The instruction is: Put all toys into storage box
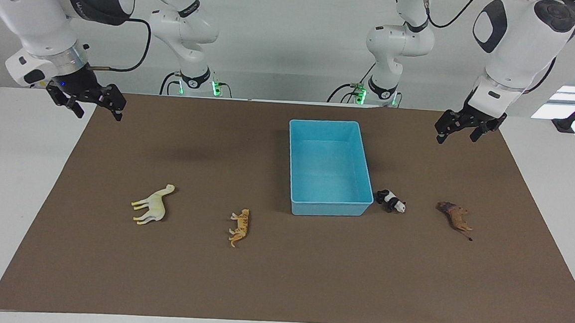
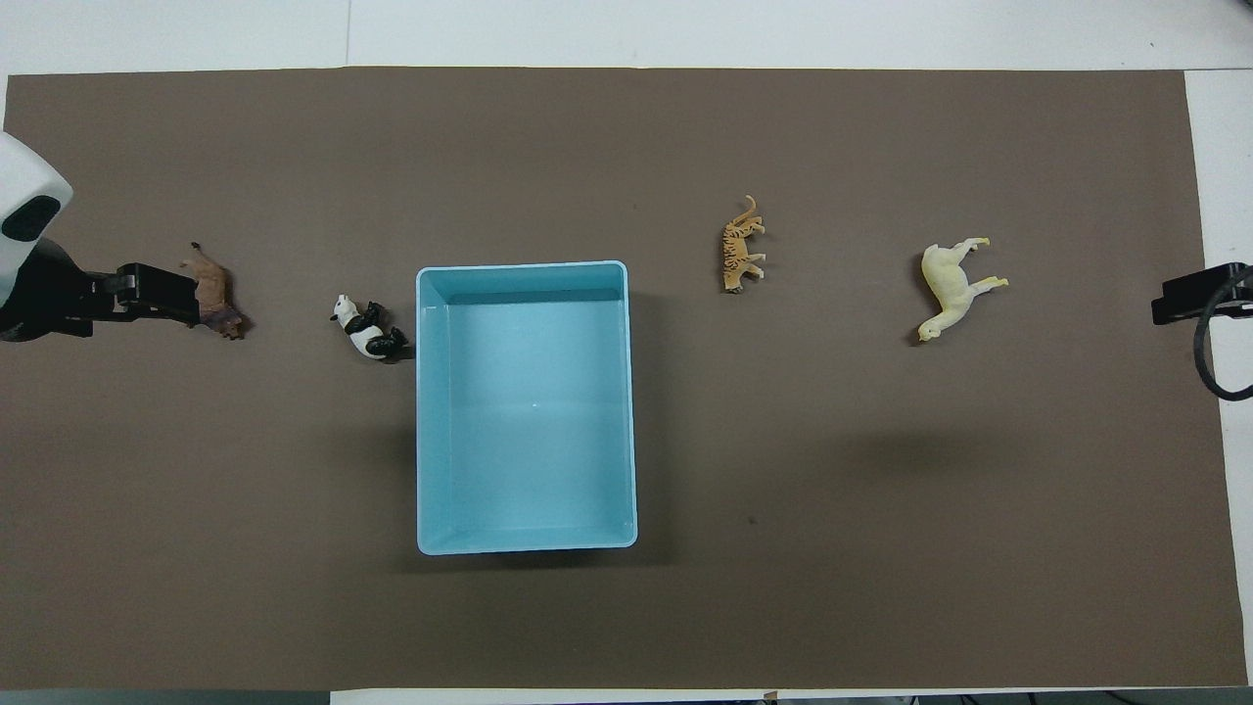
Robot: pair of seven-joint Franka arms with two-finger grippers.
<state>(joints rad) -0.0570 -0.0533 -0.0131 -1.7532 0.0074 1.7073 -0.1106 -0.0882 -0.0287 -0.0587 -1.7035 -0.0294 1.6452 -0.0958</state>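
Jaws on both arms stand released and carry nothing. Left gripper hangs raised over the mat at the left arm's end of the desk, roughly above the ground between that arm's base and the lion; from above it overlaps the lion, but the facing view shows it well clear. Right gripper hangs over the mat's edge at the right arm's end, well apart from every toy.

Taking the overhead view from its left edge across: the lion lies on its side; the panda lies just beside the storage box, at its corner farthest from the robots; the box holds nothing; the tiger and then the camel-like figurine lie on their sides toward the right arm's end.

Assessment: no toy is stored yet. The figurines look light, rigid and smooth, so they may slip or skid under a poor pinch. Legs, tail and neck are thin; the torso is the sound place to grip, jaws closing across its width. The panda's closeness to the box wall may crowd one finger.
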